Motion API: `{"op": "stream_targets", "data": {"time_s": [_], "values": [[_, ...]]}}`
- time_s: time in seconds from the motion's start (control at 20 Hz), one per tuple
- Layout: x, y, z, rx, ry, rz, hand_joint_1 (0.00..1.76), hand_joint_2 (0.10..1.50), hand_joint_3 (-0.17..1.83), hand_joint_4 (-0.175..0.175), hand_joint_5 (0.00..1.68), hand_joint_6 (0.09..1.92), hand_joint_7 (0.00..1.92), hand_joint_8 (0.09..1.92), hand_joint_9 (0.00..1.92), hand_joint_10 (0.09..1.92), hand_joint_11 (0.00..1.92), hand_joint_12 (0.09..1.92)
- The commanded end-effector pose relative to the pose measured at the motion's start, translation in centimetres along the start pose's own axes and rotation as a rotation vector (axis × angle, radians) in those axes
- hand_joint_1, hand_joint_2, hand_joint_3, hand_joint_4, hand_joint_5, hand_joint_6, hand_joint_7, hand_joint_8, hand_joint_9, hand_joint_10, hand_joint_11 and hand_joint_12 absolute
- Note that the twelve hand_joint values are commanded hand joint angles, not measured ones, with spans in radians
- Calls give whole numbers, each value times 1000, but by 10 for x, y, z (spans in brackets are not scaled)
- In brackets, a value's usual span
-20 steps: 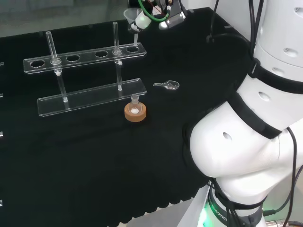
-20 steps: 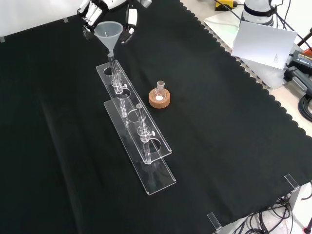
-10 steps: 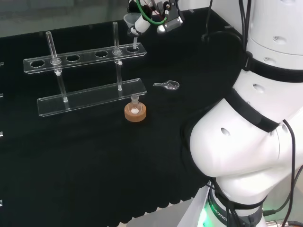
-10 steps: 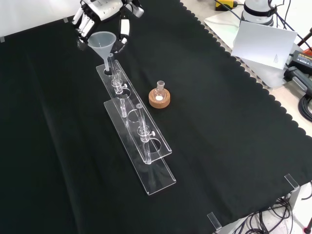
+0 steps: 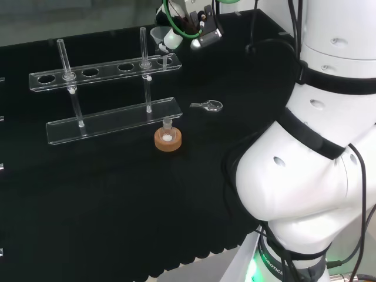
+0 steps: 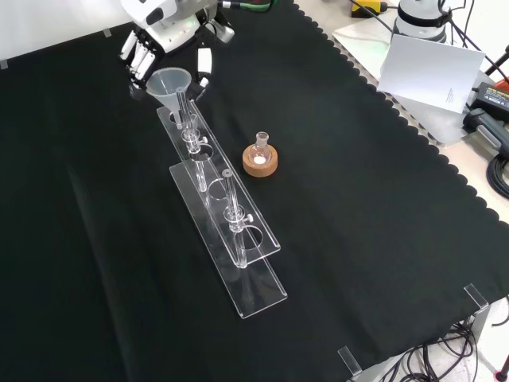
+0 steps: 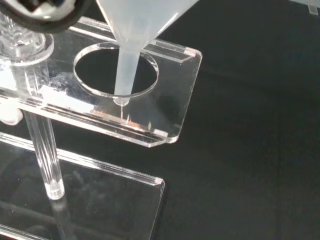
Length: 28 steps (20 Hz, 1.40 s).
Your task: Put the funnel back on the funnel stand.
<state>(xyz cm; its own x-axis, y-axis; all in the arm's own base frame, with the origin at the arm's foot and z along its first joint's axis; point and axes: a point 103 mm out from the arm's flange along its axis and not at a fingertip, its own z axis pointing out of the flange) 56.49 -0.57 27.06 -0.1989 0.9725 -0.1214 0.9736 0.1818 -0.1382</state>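
The funnel [image 6: 169, 81] is translucent white, upright, with its cone at the top. The black and white hand [image 6: 161, 30] is shut on it, fingers [image 6: 137, 60] on one side of the cone and the thumb on the other. It hangs over the far end of the clear two-shelf funnel stand [image 6: 256, 239] in the front view. In the head view the hand [image 5: 189, 24] holds the funnel [image 5: 159, 34] above the stand's [image 5: 106, 69] right end. The wrist view shows the funnel's stem [image 7: 125, 70] at the end hole [image 7: 95, 70], its tip by the hole's rim; I cannot tell whether it is through.
A cork ring with a small flask [image 6: 261, 161] stands right of the stand in the front view, also seen as a cork ring [image 5: 168, 139] in the head view. A small clear glass spoon [image 5: 207, 106] lies nearby. Two upright glass rods [image 5: 143, 42] carry the stand's shelf.
The hand has come down with the funnel, bringing its stem from above the stand's end to the end hole. The stand and flask have not moved.
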Motion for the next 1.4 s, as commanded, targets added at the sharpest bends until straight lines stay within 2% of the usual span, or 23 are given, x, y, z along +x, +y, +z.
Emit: {"op": "stream_targets", "data": {"time_s": [0.05, 0.3, 0.4, 0.5, 0.6, 0.7, 0.8, 0.9, 1.0, 1.1, 1.4], "values": [[6, 3, 9, 54, -12, 4, 830, 721, 598, -10, 798, 792, 671, 746, 949, 442, 550, 1266], [11, 1, 14, 80, -43, -8, 821, 717, 597, -21, 726, 802, 625, 755, 915, 454, 523, 1274], [10, -1, 16, 111, -37, -10, 814, 710, 594, -35, 588, 795, 533, 769, 847, 481, 482, 1294], [9, -3, 18, 136, -23, -11, 796, 687, 587, -52, 400, 641, 367, 773, 691, 543, 397, 1324], [7, -6, 19, 155, -8, -16, 756, 663, 562, -57, 265, 405, 158, 742, 465, 631, 266, 1374], [6, -12, 17, 166, 10, -18, 691, 649, 506, -48, 153, 192, 41, 546, 232, 713, 117, 1432], [5, -16, 14, 170, 17, -17, 649, 649, 454, -39, 100, 87, 8, 363, 103, 773, 37, 1457], [3, -23, 9, 144, 9, -18, 619, 648, 420, -34, 68, 87, 1, 234, 37, 799, 8, 1455], [0, -36, -1, 95, 4, -14, 602, 654, 385, -33, 58, 87, 0, 201, 9, 821, 1, 1445], [-3, -55, -14, 61, 15, 4, 592, 669, 349, -39, 80, 87, 0, 285, 33, 824, 0, 1446], [-6, -102, -38, 9, 9, 45, 585, 688, 317, -48, 129, 87, 0, 437, 90, 820, 0, 1468]]}}
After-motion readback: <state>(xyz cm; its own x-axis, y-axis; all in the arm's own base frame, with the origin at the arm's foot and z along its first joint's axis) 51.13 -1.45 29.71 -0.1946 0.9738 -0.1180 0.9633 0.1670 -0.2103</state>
